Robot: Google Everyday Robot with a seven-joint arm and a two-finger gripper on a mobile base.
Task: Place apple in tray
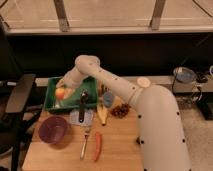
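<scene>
A white robot arm [125, 90] reaches left across a wooden bench [115, 145] to a green tray [52, 102]. Its gripper [62, 90] hangs over the tray's left part, jaws opening around the apple [61, 93], just inside the rim. Released from a height, the round apple may roll or bounce out toward the purple bowl [53, 130].
</scene>
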